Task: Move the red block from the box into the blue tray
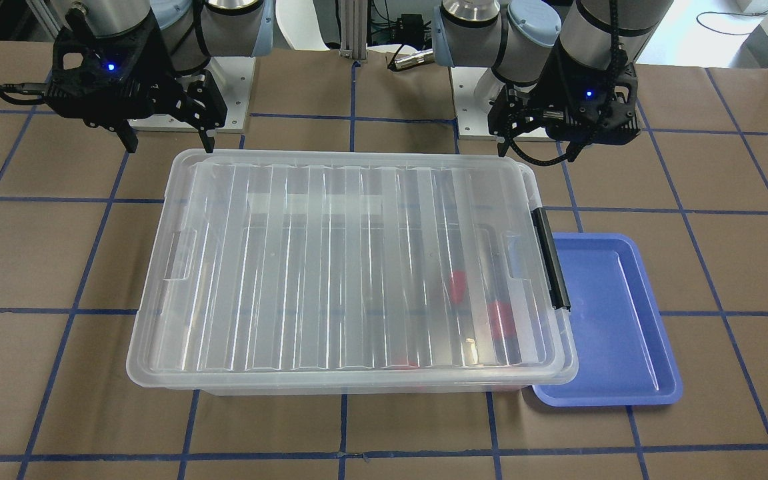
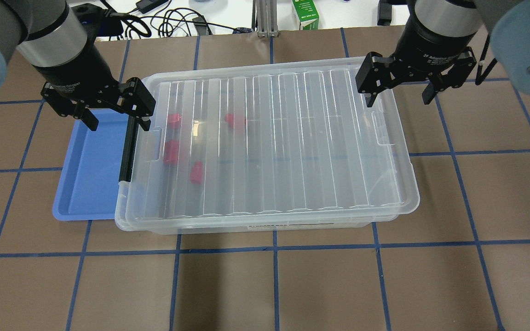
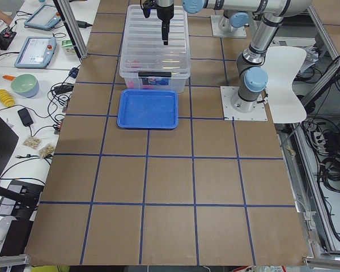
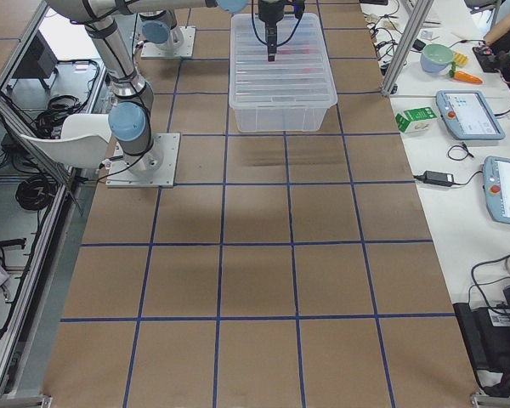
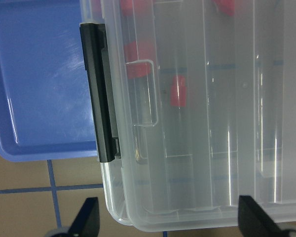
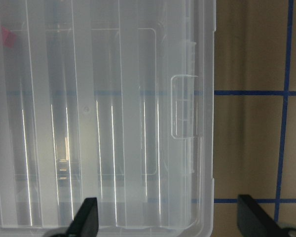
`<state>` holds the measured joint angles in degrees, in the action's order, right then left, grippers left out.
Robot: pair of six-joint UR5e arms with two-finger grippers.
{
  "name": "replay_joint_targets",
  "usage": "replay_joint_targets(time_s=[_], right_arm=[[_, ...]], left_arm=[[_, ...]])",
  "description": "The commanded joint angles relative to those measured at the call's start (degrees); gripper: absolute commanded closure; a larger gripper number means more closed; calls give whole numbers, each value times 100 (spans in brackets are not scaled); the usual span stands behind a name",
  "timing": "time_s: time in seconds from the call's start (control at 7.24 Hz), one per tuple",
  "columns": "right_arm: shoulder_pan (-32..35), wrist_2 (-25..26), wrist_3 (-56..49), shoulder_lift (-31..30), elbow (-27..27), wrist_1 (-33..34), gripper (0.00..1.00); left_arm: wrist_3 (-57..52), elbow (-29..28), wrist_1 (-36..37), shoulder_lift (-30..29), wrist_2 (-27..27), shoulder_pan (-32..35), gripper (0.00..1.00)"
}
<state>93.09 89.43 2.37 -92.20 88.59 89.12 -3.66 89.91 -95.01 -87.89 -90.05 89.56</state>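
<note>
The clear box [image 2: 269, 142] lies mid-table with its ribbed lid on and its black latch [image 2: 128, 147] at the end beside the blue tray [image 2: 90, 174]. Several red pieces show blurred through the lid. A narrow red block [image 2: 196, 172] lies near a chunkier red piece [image 2: 170, 151]; both also show in the left wrist view, the block [image 5: 178, 91] and the chunkier piece [image 5: 138, 66]. My left gripper [image 2: 118, 123] is open and empty above the latch end. My right gripper [image 2: 398, 99] is open and empty above the box's opposite short end. The tray holds nothing.
A green carton [image 2: 305, 14] and cables lie beyond the table's far edge. The two arm bases [image 1: 224, 87] stand behind the box. Brown table surface with blue tape lines surrounds the box and tray.
</note>
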Motion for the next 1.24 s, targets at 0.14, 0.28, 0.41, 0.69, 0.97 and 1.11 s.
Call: replay_joint_targets(time_s=[0.14, 0.28, 0.41, 0.69, 0.97, 1.11], right_arm=[[-1, -5, 18, 0, 0, 0, 0], [-1, -5, 18, 0, 0, 0, 0], [-19, -5, -61, 9, -9, 9, 0], [-717, -83, -157, 332, -567, -304, 0], [-898, -75, -439, 580, -625, -492, 0], [-898, -58, -535, 798, -433, -266, 0]], left_arm=[[-3, -9, 0, 0, -12, -9, 0], [49, -9, 35, 0, -4, -17, 0], [58, -9, 70, 0, 5, -17, 0], [58, -9, 61, 0, -4, -17, 0], [50, -9, 61, 0, 5, -17, 0], [32, -9, 61, 0, 5, -17, 0]])
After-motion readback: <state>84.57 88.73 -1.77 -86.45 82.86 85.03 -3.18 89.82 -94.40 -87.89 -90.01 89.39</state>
